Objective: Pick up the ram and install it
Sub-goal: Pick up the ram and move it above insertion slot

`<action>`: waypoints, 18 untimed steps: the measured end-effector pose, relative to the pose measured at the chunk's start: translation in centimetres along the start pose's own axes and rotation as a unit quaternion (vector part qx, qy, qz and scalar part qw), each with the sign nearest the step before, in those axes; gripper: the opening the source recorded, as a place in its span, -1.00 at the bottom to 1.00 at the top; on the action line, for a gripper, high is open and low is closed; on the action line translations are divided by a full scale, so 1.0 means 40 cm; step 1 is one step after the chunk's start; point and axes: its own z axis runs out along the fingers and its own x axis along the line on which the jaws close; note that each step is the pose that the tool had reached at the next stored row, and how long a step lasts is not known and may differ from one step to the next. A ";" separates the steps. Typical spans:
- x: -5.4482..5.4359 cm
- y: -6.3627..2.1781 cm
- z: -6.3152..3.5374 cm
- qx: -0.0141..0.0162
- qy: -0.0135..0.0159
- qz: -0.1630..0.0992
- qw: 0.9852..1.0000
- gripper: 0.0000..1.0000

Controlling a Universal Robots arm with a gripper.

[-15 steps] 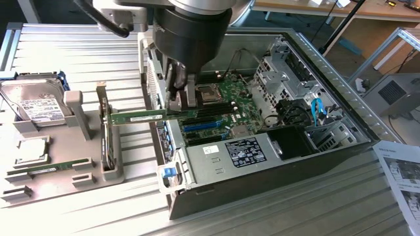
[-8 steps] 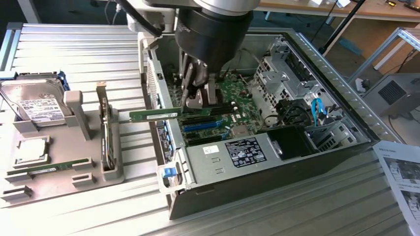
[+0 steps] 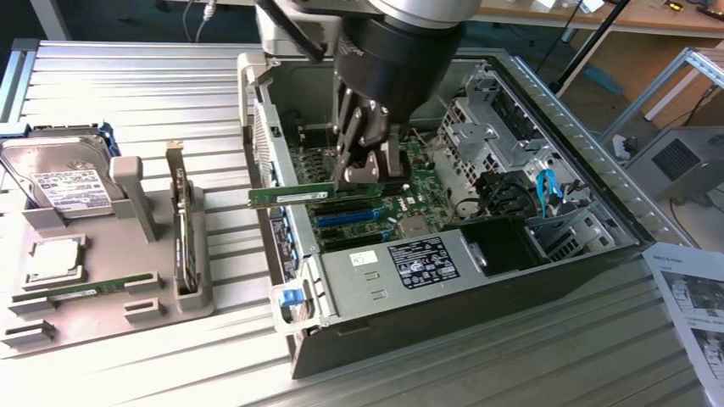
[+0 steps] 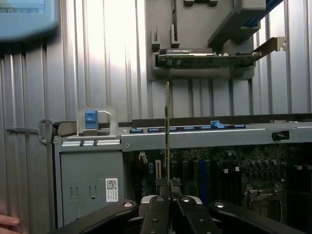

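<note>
My gripper (image 3: pixel 364 174) hangs above the open computer case (image 3: pixel 565 144), shut on the ram (image 3: pixel 297 195). The ram is a long thin green stick held level, one end jutting past the case wall toward the exterior view's left. It hovers well above the motherboard (image 3: pixel 421 197) and its black and blue slots (image 3: pixel 351 217). In the wrist view the ram (image 4: pixel 168 131) appears edge-on as a thin line rising from between the black fingers (image 4: pixel 157 212), with the motherboard's slots (image 4: pixel 202 173) beyond it.
A grey parts tray (image 3: pixel 153 309) on the exterior view's left holds a hard drive (image 3: pixel 63 180), a silver processor (image 3: pixel 54 259), another green stick (image 3: pixel 85 292) and an upright bracket card (image 3: pixel 181 225). A power supply (image 3: pixel 396 270) fills the case's near side. A printed sheet (image 3: pixel 693 297) lies right. A fingertip (image 4: pixel 7 222) shows.
</note>
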 end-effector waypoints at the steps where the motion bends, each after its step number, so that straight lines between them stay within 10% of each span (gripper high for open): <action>1: 0.000 -0.007 0.000 0.000 0.000 0.000 1.000 -0.76; 18: -0.005 -0.130 -0.004 -0.001 0.000 0.000 1.000 -0.76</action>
